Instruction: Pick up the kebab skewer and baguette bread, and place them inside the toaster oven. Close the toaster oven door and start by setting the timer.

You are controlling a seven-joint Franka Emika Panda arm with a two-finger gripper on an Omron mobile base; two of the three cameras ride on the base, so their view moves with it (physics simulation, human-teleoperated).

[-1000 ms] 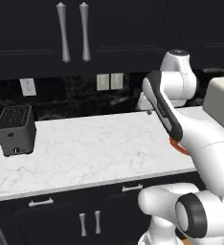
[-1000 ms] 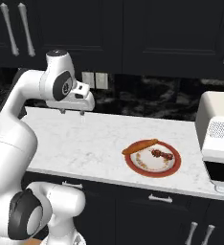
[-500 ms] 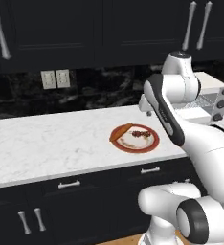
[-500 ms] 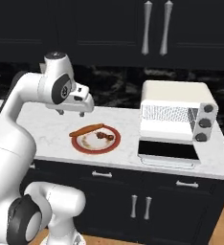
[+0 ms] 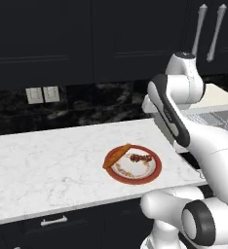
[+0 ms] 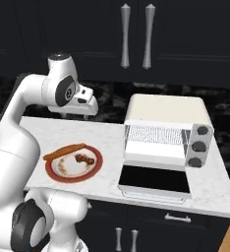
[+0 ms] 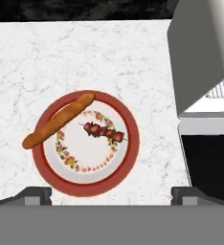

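Red-rimmed plate (image 7: 128, 162) on white marble counter (image 5: 47, 165), dark cabinets (image 6: 186, 39) above, perhaps wall outlets (image 5: 43, 94).

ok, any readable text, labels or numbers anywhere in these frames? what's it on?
None readable.
toaster oven: no brand, and no legible marks by its knobs.
plate: rim ring is a floral pattern, not lettering.
wall outlets: blank.

From above I have an open drop onto the plate (image 7: 54, 178); nothing stands over it. The surface (image 5: 47, 165) to its left is bare marble, free for a sideways approach. To the right, the toaster oven (image 6: 166, 129) blocks passage, and its door (image 6: 155, 180) lies folded down flat, leaving the cavity open.
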